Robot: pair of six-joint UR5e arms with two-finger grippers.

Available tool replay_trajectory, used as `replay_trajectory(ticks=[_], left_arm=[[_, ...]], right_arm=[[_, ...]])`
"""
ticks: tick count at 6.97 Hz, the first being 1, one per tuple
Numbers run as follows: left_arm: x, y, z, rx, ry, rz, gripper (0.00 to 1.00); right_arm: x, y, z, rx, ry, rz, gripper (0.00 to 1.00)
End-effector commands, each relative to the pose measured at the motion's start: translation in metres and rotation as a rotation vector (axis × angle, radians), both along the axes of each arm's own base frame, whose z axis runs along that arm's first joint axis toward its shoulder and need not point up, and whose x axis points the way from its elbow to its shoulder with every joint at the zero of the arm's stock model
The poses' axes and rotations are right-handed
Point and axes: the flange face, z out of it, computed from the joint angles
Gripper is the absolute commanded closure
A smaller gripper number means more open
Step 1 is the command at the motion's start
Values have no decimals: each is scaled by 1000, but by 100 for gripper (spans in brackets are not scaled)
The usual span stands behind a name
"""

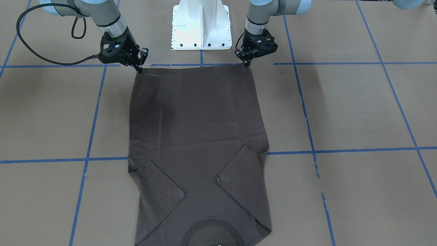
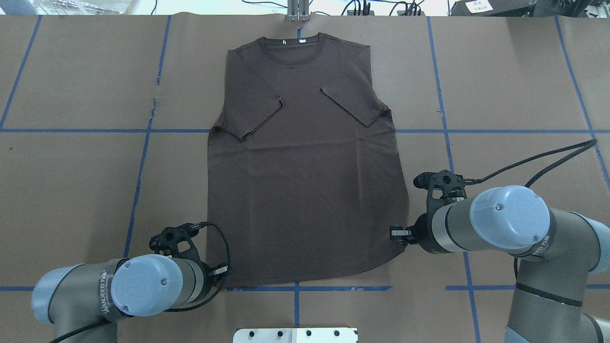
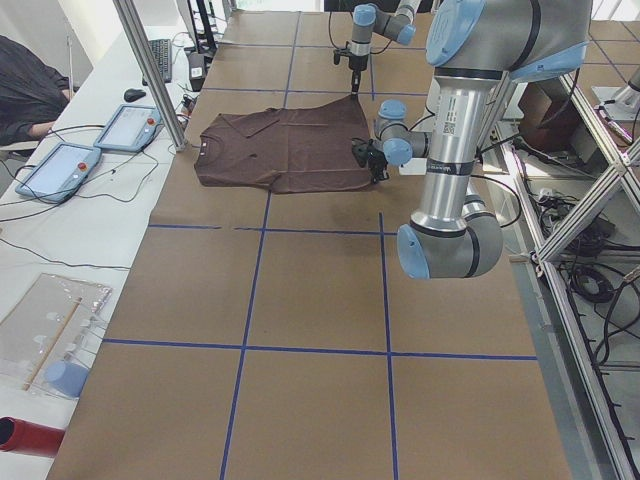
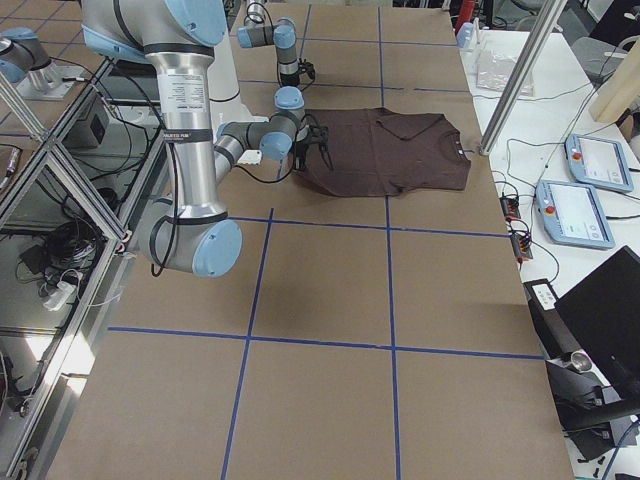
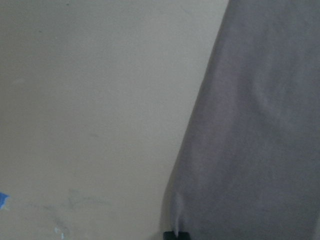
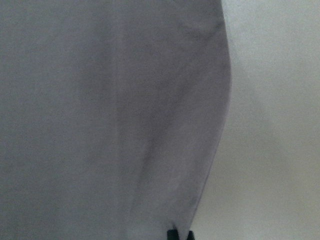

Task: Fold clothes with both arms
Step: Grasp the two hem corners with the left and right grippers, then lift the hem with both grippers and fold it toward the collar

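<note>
The dark brown T-shirt [image 1: 198, 136] lies flat on the brown table, both sleeves folded in over the chest, collar [image 2: 295, 45] at the far side from me. My left gripper [image 1: 246, 64] is at the near hem corner on my left, shut on the fabric; the left wrist view shows the cloth [image 5: 260, 140] puckered at its tips. My right gripper [image 1: 140, 69] is at the other near hem corner, shut on the fabric [image 6: 110, 120]. In the overhead view the left gripper [image 2: 224, 271] and right gripper [image 2: 396, 233] sit at the hem's two ends.
The white pedestal base [image 1: 201, 25] stands just behind the hem between the arms. Blue tape lines [image 1: 341, 150] grid the table. A metal post [image 3: 150, 70], two tablets [image 3: 60, 165] and a seated person [image 3: 25, 90] are beyond the collar side.
</note>
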Motion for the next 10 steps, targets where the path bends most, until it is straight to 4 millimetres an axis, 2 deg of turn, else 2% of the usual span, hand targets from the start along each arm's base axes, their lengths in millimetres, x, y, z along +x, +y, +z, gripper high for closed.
replay_trajectory(ticks=[1, 2, 3, 4, 5, 6, 7, 8, 9, 10], left_arm=[[-43, 9, -21, 59, 24, 80, 100], [-62, 14, -38, 75, 63, 109, 100], [-79, 18, -56, 106, 92, 130, 100], [-98, 29, -76, 105, 122, 154, 100], [-107, 34, -84, 96, 134, 176, 100], [-108, 34, -86, 112, 137, 193, 100], [-104, 30, -84, 121, 129, 200, 100], [-104, 13, -79, 129, 111, 169, 100], [-114, -28, -87, 214, 104, 139, 100], [-122, -65, -81, 240, 73, 105, 100]], right_arm=[[27, 11, -3, -43, -18, -31, 100], [26, 25, -11, -56, -42, -76, 100], [34, 40, -17, -94, -67, -147, 100], [56, 57, -21, -132, -89, -208, 100], [70, 65, -24, -148, -98, -231, 100], [67, 64, -25, -145, -100, -231, 100], [69, 35, -24, -128, -105, -166, 100], [69, -6, -36, -106, -132, -88, 100], [71, -30, -39, -91, -137, -42, 100], [74, -67, -43, -62, -142, 7, 100]])
